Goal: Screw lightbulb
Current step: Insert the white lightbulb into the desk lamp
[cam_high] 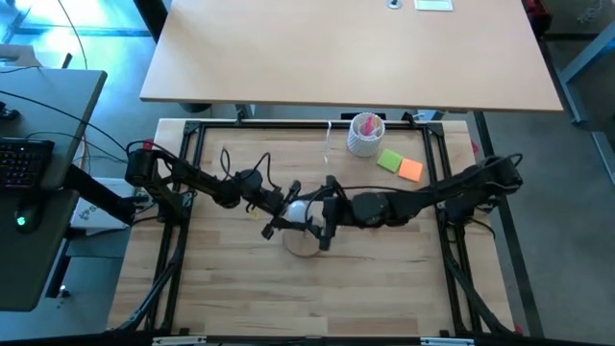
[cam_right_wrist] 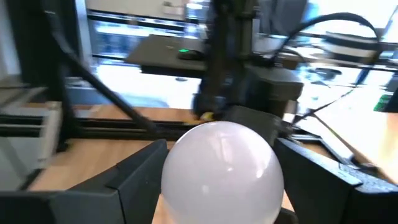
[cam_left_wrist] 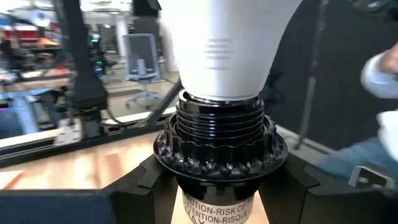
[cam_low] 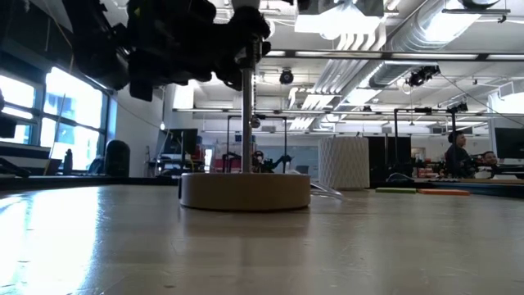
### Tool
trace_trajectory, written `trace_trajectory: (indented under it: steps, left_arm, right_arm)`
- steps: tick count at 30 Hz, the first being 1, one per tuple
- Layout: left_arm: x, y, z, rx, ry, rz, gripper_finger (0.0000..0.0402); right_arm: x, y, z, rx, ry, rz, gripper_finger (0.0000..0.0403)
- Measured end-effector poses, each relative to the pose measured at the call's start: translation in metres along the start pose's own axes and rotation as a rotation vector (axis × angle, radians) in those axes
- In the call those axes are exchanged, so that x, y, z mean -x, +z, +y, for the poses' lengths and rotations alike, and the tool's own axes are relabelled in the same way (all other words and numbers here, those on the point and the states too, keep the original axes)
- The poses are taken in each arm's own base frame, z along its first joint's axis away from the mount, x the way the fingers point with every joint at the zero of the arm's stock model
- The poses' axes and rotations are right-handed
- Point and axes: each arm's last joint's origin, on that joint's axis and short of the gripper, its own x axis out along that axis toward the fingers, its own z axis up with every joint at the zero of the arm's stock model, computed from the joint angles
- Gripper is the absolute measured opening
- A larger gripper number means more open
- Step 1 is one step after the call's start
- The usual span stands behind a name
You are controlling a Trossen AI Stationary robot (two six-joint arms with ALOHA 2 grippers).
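Non-task stuff on the table: white cup (cam_high: 365,135) with pink contents sat near the far edge, green sticky pad (cam_high: 389,160) and orange pad (cam_high: 410,171) just beside it, touching each other. Round wooden stand (cam_low: 245,190) stood mid-table with a metal post (cam_low: 246,115) rising from it. Keyboard (cam_high: 24,161) lay on a side desk (cam_high: 48,250) off to the left. A person (cam_low: 455,154) sat far back in the room.

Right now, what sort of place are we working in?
Probably an open robotics lab or workshop: a framed wooden workbench, exposed ceiling ducts, and a keyboard on a desk beside the bench.
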Motion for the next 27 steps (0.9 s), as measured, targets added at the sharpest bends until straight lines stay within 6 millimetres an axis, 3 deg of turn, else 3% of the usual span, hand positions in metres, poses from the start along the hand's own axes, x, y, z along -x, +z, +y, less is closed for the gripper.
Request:
trace_trajectory:
  steps: [12, 17, 27]
  left_arm:
    - [-0.007, 0.002, -0.005, -0.073, 0.34, 0.011, 0.017]
    - [-0.011, 0.002, -0.012, -0.131, 0.422, 0.031, 0.017]
    - [-0.011, 0.001, -0.012, -0.132, 0.426, 0.041, 0.017]
  right_arm:
    - [0.009, -0.001, 0.009, -0.102, -0.37, 0.007, 0.0286]
    - [0.007, -0.002, 0.004, -0.115, -0.355, 0.011, 0.0287]
    - [0.003, -0.002, -0.003, -0.101, -0.28, 0.015, 0.0287]
